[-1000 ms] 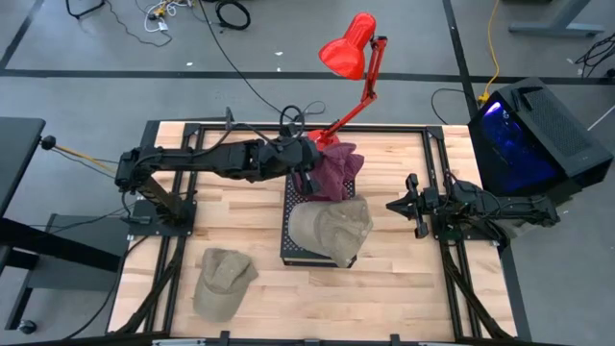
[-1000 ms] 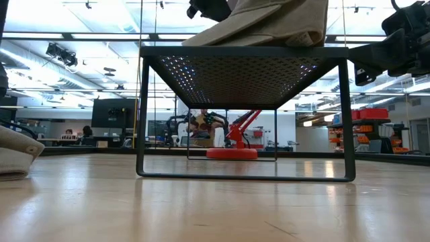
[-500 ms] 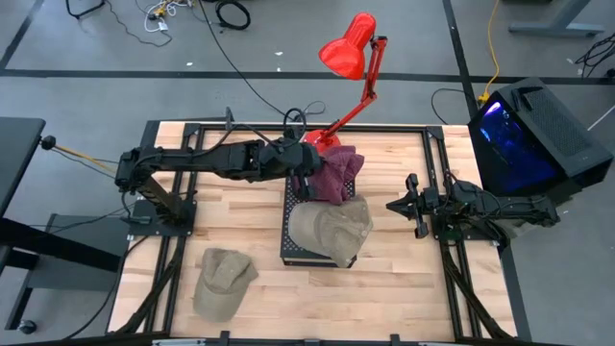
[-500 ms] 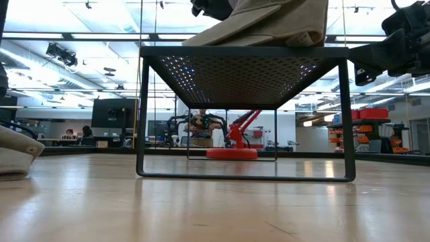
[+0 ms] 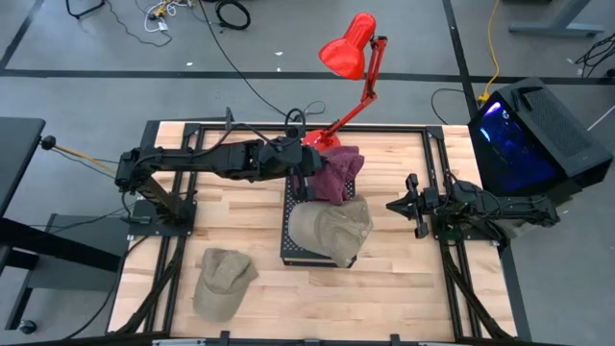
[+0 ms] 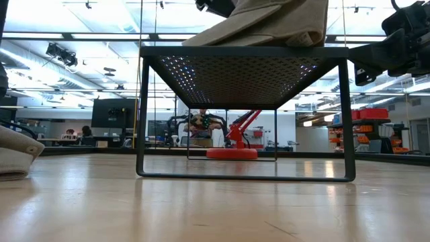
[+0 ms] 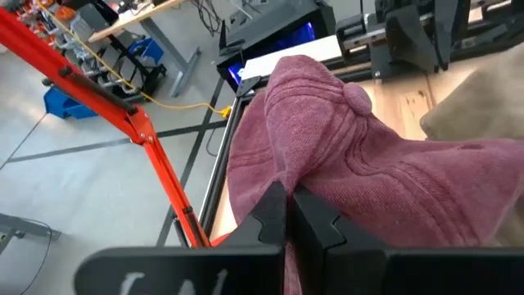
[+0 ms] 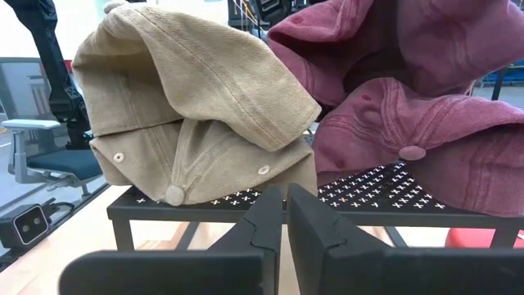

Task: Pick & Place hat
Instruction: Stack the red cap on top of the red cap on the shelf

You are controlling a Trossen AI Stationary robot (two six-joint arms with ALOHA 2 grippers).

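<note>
A maroon hat [image 5: 338, 171] hangs over the far end of a black mesh stand [image 5: 288, 248], with my left gripper [image 5: 309, 181] shut on it. In the right wrist view this hat [image 8: 385, 33] droops over what looks like a second maroon hat [image 8: 409, 139] lying on the mesh. Beside them a tan hat [image 5: 332, 229] rests on the stand's near end. Another tan hat [image 5: 223, 279] lies on the table at the near left. My right gripper [image 5: 392, 205] waits shut at the right, level with the stand. My left gripper pinches a fold of the maroon hat's cloth [image 7: 282, 176] between its two fingers. It reaches in from the table's left, slanting a little downward. The hat drapes away from the fingers with its button [image 7: 356, 97] on the far side and its lower part sagging onto the stand's load.
A red desk lamp [image 5: 348, 48] leans over the far edge behind the stand. A black box with a blue light [image 5: 528, 135] stands off the right edge. Bare wood lies near the front edge, right of the tan hat on the table.
My left gripper has rolled a little about its own line while staying in place and shut on the maroon hat. The hat has turned slightly with it.
</note>
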